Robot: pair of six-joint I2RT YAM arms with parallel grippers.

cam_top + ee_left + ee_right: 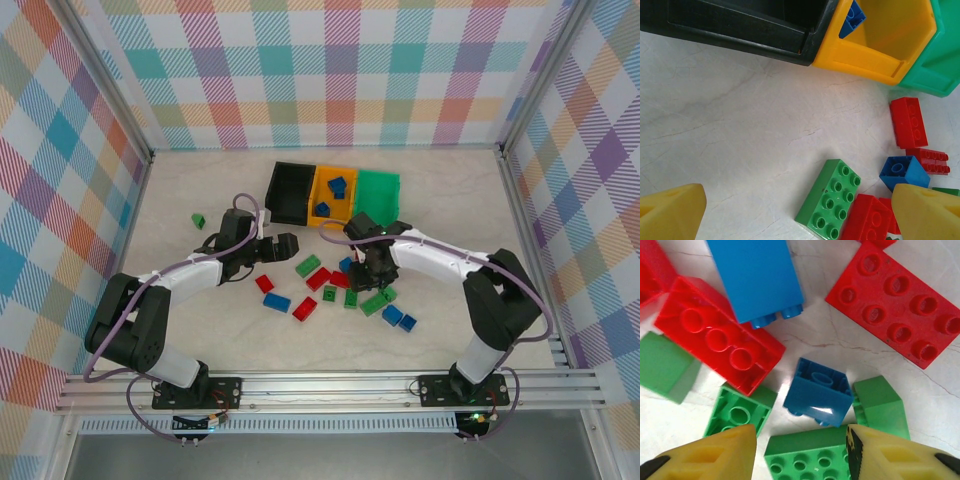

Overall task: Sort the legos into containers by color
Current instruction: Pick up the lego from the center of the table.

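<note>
The containers are a row of three joined bins at the back: black (290,190), orange (335,195) and green (378,195). Three blue legos (338,185) lie in the orange bin. Red, green and blue legos are scattered mid-table. My left gripper (290,245) (800,215) is open above the table, over a green eight-stud brick (832,205), with nothing held. My right gripper (368,278) (800,455) hangs over the cluster, its jaws apart on either side of a green brick (807,457). Just beyond it a small blue brick (817,392) lies on its side.
A lone green brick (199,220) lies far left. Red bricks (895,300) (720,340) and a long blue brick (757,277) crowd the right gripper. Red bricks (909,121) and a blue one (902,171) sit to the right of the left gripper, below the bins' front wall (860,55).
</note>
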